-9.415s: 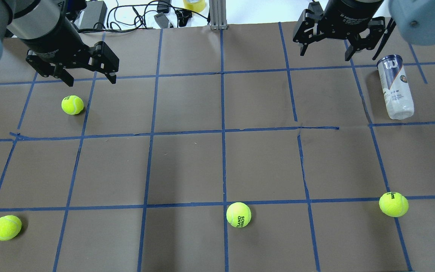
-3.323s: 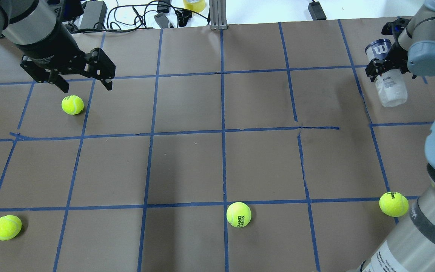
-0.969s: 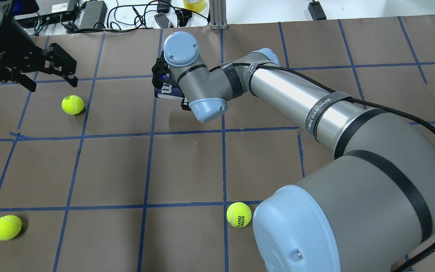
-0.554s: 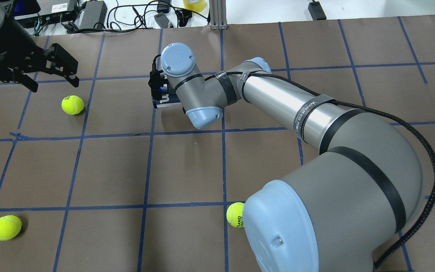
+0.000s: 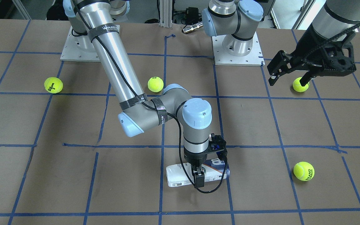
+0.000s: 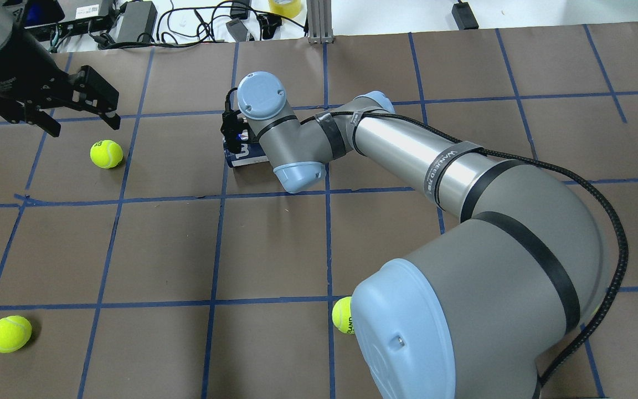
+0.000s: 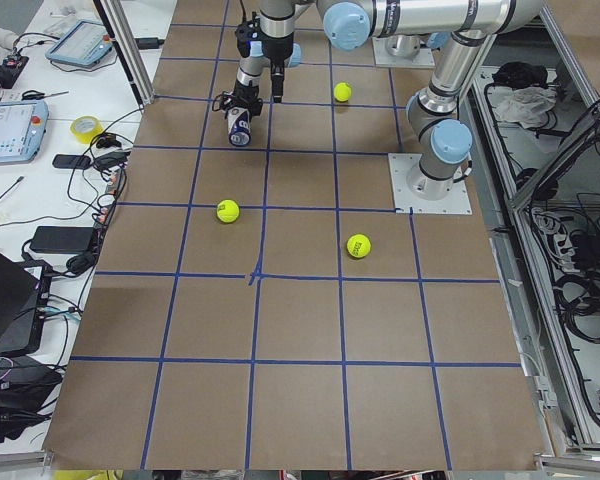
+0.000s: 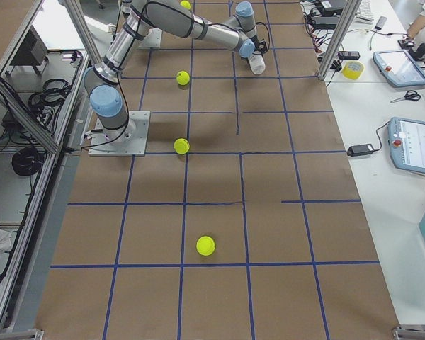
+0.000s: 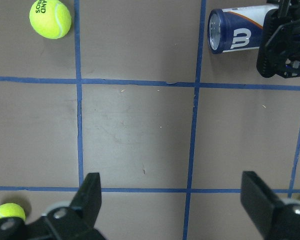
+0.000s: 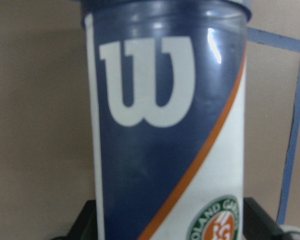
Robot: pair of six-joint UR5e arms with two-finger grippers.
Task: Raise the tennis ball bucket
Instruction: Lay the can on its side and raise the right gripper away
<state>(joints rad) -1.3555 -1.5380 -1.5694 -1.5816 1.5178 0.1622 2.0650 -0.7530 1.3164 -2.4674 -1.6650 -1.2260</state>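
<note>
White "W" on the tennis ball bucket [image 10: 165, 125], round "ROLAND GA" badge [image 10: 217, 222] just below it, "ROLAND GARROS" on a tennis ball [image 5: 303, 171] near the bucket, "Wilson 3" on a far ball [image 5: 53, 85], "WANJEED" on an arm strap [image 5: 106, 28].

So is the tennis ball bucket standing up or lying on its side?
Lying on its side: the tennis ball bucket runs parallel to the table, with the right gripper open around its middle.

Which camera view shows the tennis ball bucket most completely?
The exterior front-facing view: the tennis ball bucket shows nearly full length, the right hand across it. Overhead, the arm hides most; wrist views show only parts; side views, tiny.
</note>
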